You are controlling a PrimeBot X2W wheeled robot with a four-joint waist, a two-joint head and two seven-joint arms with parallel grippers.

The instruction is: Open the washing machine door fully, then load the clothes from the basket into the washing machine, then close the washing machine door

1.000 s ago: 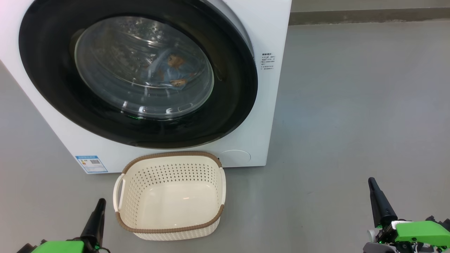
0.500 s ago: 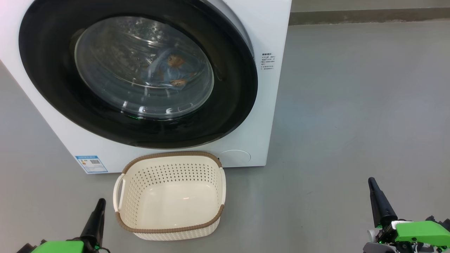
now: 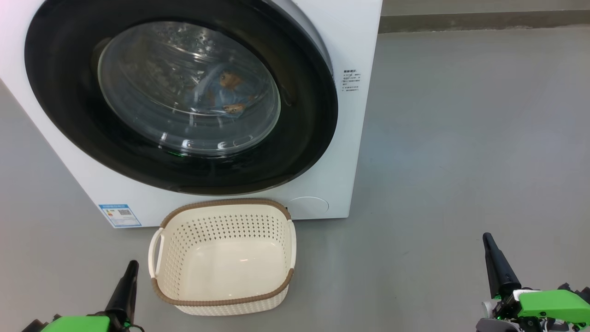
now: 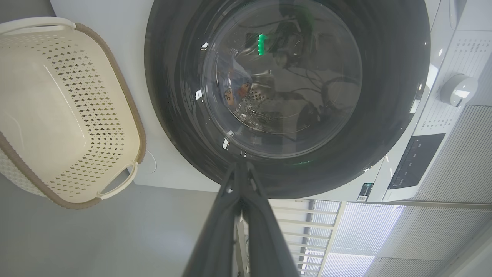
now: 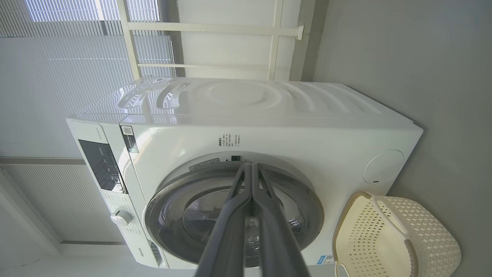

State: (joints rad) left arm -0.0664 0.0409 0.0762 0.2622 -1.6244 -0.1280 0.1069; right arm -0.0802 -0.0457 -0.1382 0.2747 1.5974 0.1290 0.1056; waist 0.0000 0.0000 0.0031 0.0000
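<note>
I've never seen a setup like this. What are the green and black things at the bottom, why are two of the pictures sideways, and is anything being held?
Those are the robot's two hands, each a pair of long dark fingers on a green mount: the left hand and the right hand. The upright picture comes from a camera on the robot's head, looking down. The other two come from cameras on its wrists, so they tilt with the arms. Both hands are shut and hold nothing. On the grey floor stands a white washing machine with its round black-rimmed door closed; through the glass you can see blue clothes in the drum. In front sits a cream basket, empty.
</note>
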